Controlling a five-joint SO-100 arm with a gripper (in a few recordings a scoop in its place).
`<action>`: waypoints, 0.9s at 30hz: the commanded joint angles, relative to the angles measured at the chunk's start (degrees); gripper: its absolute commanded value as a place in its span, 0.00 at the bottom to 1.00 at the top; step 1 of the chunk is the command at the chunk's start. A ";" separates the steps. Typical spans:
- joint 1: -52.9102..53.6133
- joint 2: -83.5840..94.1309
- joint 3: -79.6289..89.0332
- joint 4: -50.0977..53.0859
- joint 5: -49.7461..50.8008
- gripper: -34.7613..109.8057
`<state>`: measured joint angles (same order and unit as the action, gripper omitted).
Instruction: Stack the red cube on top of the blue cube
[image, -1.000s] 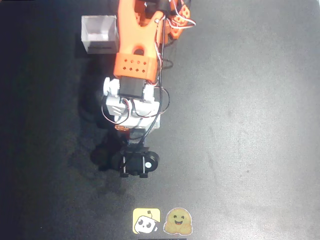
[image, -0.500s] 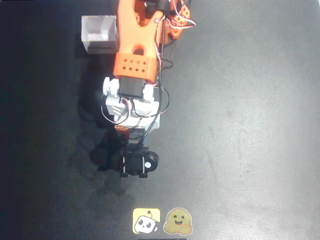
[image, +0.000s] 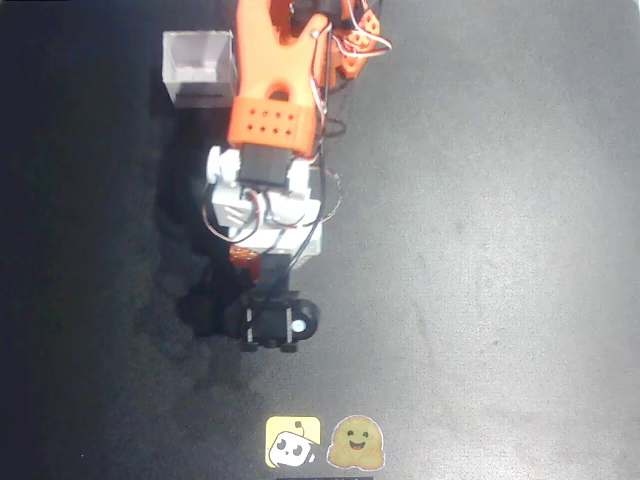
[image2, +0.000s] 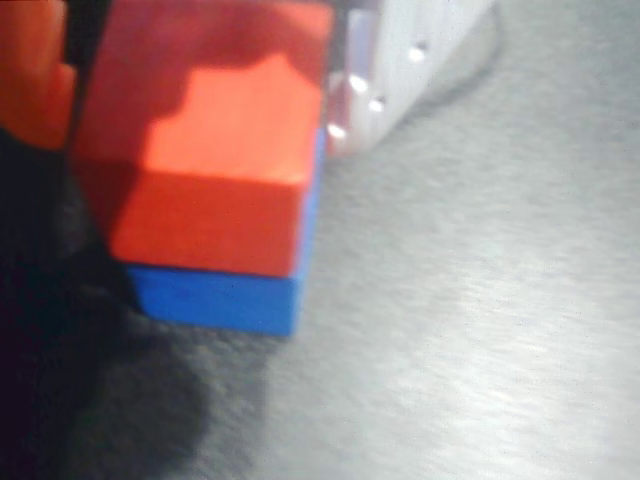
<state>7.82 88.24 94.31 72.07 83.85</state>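
Red cube (image2: 215, 150) sits on blue cube (image2: 225, 298), slightly offset in wrist view. Gripper (image2: 200, 60) flanks red; grip state unclear. Open slowly, lift straight up, avoid nudging stack.

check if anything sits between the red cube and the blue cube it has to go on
Nothing visible does. In the wrist view the red cube already sits directly on the blue cube, with no gap or other thing showing between them. The pincer's orange finger and pale finger flank the red cube; whether they still touch it cannot be told.
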 joint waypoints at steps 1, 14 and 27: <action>-0.35 5.80 -0.35 0.44 0.26 0.38; -2.11 16.17 3.96 -0.09 0.35 0.24; -5.01 37.27 35.86 -21.97 3.43 0.24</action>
<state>3.34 119.18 124.80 54.40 86.92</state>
